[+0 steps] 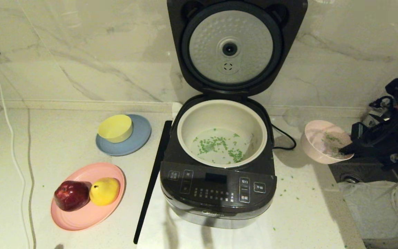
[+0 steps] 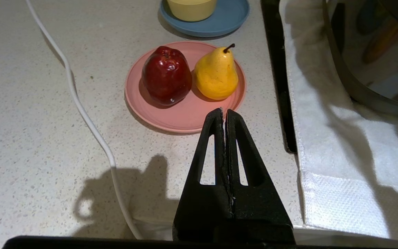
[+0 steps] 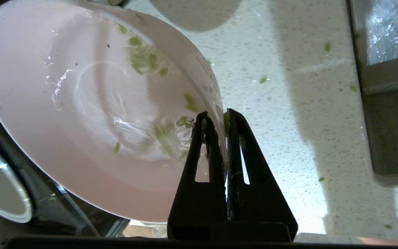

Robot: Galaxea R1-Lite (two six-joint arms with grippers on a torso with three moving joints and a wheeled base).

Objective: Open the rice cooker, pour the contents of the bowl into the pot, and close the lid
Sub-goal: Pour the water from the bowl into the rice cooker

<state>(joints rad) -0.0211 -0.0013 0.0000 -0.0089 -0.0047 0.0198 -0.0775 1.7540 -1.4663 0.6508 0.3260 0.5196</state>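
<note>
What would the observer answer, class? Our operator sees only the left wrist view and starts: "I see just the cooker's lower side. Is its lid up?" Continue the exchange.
Observer: Yes, the lid stands fully open, upright behind the pot.
Operator: Is anything in the pot?
Observer: Green bits lie scattered on its bottom.
Operator: Where is the pink bowl?
Observer: The bowl is held tilted to the right of the cooker by the right gripper, its jaws shut on the rim.
</note>
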